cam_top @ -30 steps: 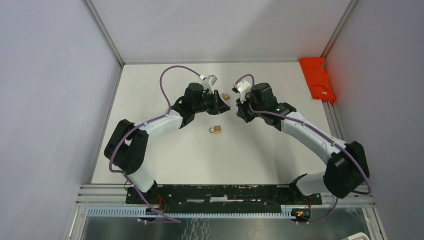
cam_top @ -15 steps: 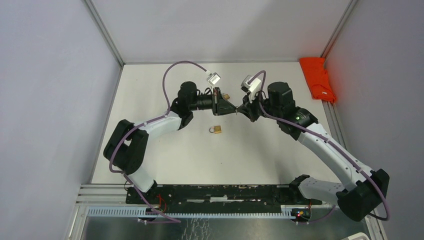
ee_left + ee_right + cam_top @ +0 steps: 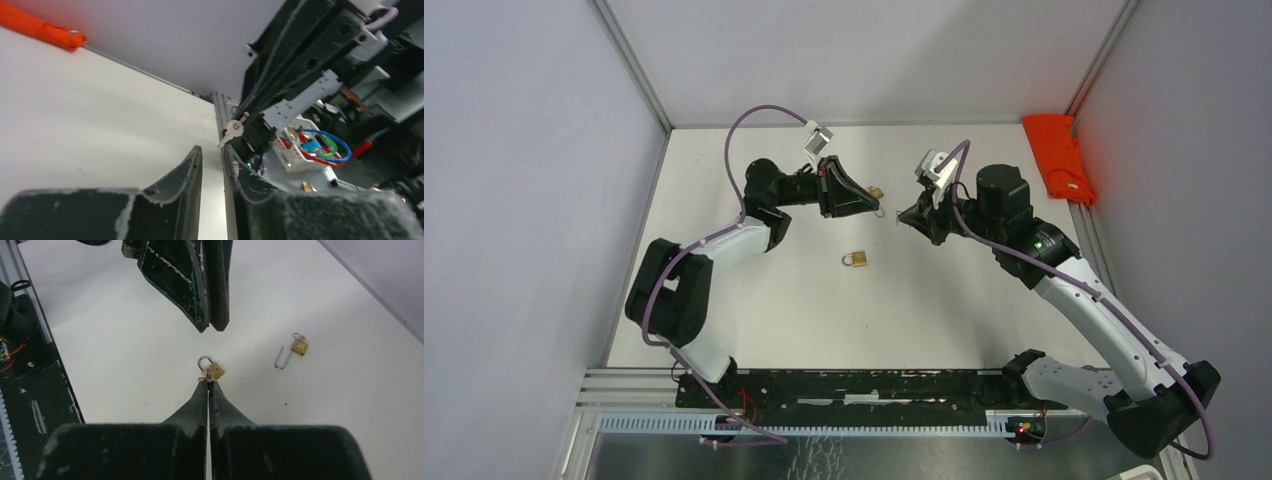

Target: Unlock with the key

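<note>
A small silver key (image 3: 231, 132) is pinched in the tips of my right gripper (image 3: 207, 381), which is shut on it. That gripper (image 3: 902, 217) hovers above the table. A closed brass padlock (image 3: 216, 371) lies on the table to the left of its tips and nearer the front, also seen lying flat at centre (image 3: 857, 259). My left gripper (image 3: 212, 149) faces the key from a short distance, its jaws slightly apart and empty. From above, the left gripper (image 3: 876, 207) is just left of the right one. A second brass padlock (image 3: 299, 347) lies further back, its shackle swung open.
An orange cloth (image 3: 1057, 158) lies at the table's far right edge by the wall. The aluminium frame rails (image 3: 639, 70) run along the back corners. The arm bases and wiring sit along the near edge (image 3: 864, 390).
The two grippers' tips met half a second ago. The left jaws have since parted and the left gripper has drawn back to the left. The right gripper stays shut on the key.
</note>
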`<state>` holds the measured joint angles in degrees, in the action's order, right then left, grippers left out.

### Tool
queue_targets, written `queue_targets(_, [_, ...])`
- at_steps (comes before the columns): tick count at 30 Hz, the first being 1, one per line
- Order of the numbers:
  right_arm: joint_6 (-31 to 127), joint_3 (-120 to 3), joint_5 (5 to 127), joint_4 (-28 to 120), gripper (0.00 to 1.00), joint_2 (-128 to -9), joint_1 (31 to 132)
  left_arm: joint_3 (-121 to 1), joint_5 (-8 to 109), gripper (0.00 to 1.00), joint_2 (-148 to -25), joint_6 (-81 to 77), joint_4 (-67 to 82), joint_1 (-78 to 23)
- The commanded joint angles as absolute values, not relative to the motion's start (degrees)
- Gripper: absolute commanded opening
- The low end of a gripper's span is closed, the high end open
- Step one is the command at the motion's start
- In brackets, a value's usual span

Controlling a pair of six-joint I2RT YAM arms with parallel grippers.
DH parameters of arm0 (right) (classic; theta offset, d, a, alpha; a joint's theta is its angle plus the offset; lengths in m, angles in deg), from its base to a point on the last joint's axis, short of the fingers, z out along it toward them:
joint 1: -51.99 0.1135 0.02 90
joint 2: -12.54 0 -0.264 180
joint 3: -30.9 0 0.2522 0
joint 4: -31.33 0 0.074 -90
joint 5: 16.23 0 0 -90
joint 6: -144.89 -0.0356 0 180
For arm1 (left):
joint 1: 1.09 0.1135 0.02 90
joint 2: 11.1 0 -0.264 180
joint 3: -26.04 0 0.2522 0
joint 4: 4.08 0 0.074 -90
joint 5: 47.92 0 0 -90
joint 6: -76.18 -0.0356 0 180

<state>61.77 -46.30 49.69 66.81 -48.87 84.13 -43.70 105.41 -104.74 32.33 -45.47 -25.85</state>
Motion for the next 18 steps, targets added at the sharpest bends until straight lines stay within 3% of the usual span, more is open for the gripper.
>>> queue_targets(1, [63.05,-48.64,44.83,63.89,0.00,-48.78,84.15,-46.54,112.00,0.30,-111.04,57.46,-80.09,-25.59])
queue_targets(3, [63.37,-48.35,43.20,62.51,0.00,-48.82,84.14,-49.43,112.77,0.36,-114.59,69.17,-89.80,-25.49])
queue_targets(18, [65.85,-49.91,31.50,54.25,0.00,-51.82,84.09,-48.36,113.80,0.39,-108.03,68.43,-89.90,-26.76])
